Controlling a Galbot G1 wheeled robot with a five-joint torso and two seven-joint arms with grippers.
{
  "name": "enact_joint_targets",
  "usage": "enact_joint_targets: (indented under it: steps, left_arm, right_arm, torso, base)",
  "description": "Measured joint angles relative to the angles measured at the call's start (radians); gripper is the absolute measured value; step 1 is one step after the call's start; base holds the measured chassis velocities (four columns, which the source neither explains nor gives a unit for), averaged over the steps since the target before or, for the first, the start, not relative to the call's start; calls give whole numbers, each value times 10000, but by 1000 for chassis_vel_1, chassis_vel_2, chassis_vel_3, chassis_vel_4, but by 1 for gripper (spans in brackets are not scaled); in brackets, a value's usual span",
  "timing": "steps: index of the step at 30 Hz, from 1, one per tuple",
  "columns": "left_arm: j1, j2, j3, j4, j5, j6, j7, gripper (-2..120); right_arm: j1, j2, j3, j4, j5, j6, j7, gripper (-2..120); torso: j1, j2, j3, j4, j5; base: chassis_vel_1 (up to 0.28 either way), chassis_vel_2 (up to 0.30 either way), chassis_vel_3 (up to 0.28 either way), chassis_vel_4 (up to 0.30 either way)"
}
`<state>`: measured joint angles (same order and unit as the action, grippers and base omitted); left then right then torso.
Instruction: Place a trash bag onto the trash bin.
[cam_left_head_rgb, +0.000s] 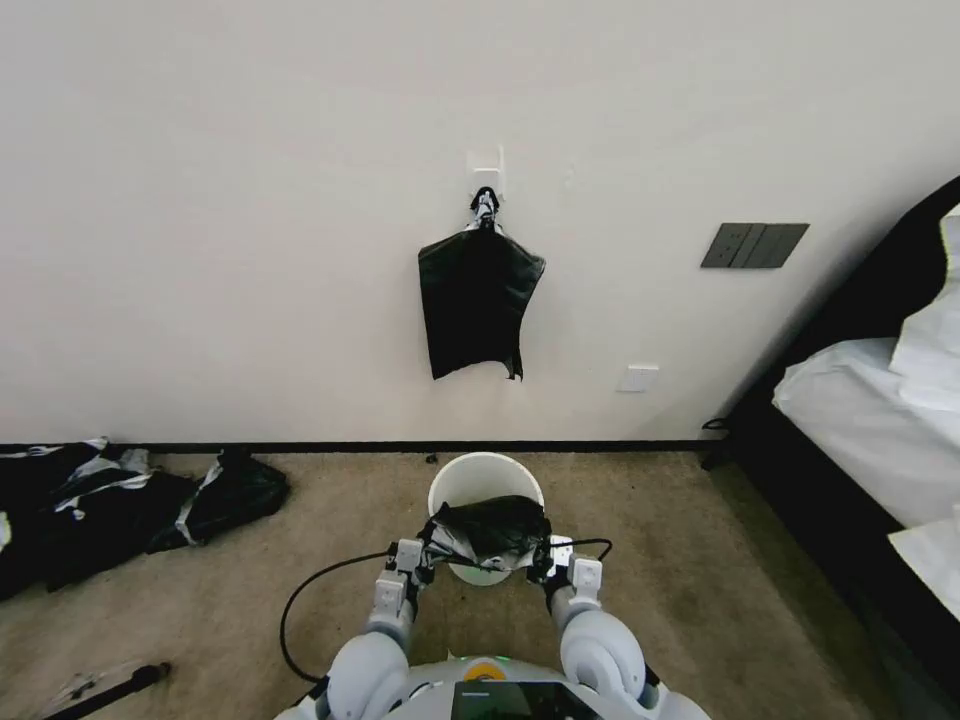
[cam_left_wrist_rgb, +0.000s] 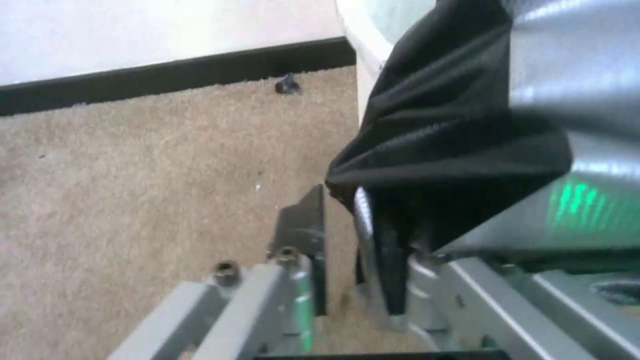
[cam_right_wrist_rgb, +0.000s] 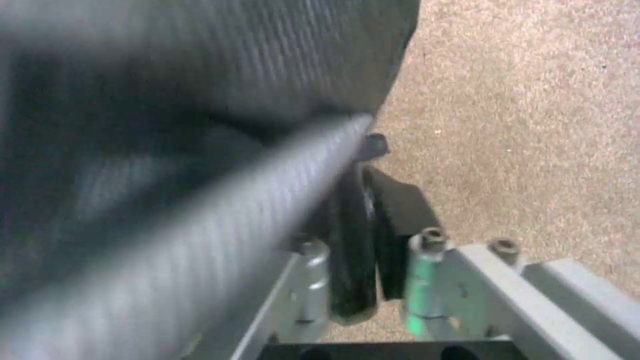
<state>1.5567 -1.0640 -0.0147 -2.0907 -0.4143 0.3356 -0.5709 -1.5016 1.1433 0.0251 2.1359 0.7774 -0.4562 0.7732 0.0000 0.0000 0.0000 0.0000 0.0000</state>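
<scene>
The trash bin (cam_left_head_rgb: 470, 478), a small round cream-white bucket, stands on the carpet close to the wall, straight ahead of me. The trash bag (cam_left_head_rgb: 492, 528), thin glossy black film, is stretched over the bin's near half between my two grippers. My left gripper (cam_left_head_rgb: 424, 553) is slightly open at the bag's left edge, and my right gripper (cam_left_head_rgb: 549, 560) is shut on its right edge. In the left wrist view the trash bag (cam_left_wrist_rgb: 453, 150) bunches at my left gripper (cam_left_wrist_rgb: 343, 220) beside the trash bin's wall (cam_left_wrist_rgb: 363, 65). In the right wrist view the trash bag (cam_right_wrist_rgb: 200, 100) runs into my right gripper (cam_right_wrist_rgb: 370, 195).
A flat black bundle of bags (cam_left_head_rgb: 478, 300) hangs from a wall hook (cam_left_head_rgb: 486, 170) above the bin. Bulky black sacks (cam_left_head_rgb: 120, 500) lie on the floor at left. A bed (cam_left_head_rgb: 870, 420) stands at right. A black cable (cam_left_head_rgb: 320, 590) loops beside my left arm.
</scene>
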Motion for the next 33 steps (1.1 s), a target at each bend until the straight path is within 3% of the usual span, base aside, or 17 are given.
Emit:
enact_joint_targets:
  steps: [3,7,15,18,19,22,23,26,33]
  left_arm:
    - [274,46,-213,-248,20,-52,33,27]
    - [956,241,-675,-825,103,-326,52,48]
    - [1489,359,-889,-1378,348,-523,48,70]
    - [1809,529,-1026,-1654,484,-719,54,86]
    - [1809,529,-1026,-1654,484,-719,54,86]
    - [2001,743,-1256,-1548,534,-1365,387,99]
    - [2001,743,-1256,-1548,534,-1365,387,99]
    - [2222,979,-1546,-1377,446,-2367,1286,100]
    - [2439,1347,-1895,-1492,449,-2828,1889,100]
  right_arm:
    - [-190,-75,39,151,-85,73,-82,22]
    - [-611,-352,163,591,-360,116,-404,43]
    - [-1132,-614,192,1130,-780,117,-630,65]
    - [-1466,-792,284,1351,-1025,211,-810,82]
    - [-1466,-792,284,1351,-1025,211,-810,82]
    - [-1714,-982,442,1557,-1179,315,-1115,94]
    - [-1714,-982,442,1557,-1179,315,-1115,94]
    - [-1919,-1228,591,1773,-1356,427,-1416,100]
    - [-2262,-1638,958,2095,-1428,560,-1864,100]
  torso:
    - [-1,0,0,-1,0]
    - [0,0,0,0,0]
    - [0,1,-1,0,-1]
    - [0,0,-1,0,0]
    - [0,0,-1,0,0]
    - [-1,1,0,-1,-1]
    - [-1,1,0,-1,-1]
    - [0,0,-1,1,-1]
    - [0,0,-1,0,-1]
  base:
    - [0,0,0,0]
    - [0,0,0,0]
    - [0,0,0,0]
    - [0,0,0,0]
    - [0,0,0,0]
    - [0,0,0,0]
    - [0,0,0,0]
    - [0,0,0,0]
    - [0,0,0,0]
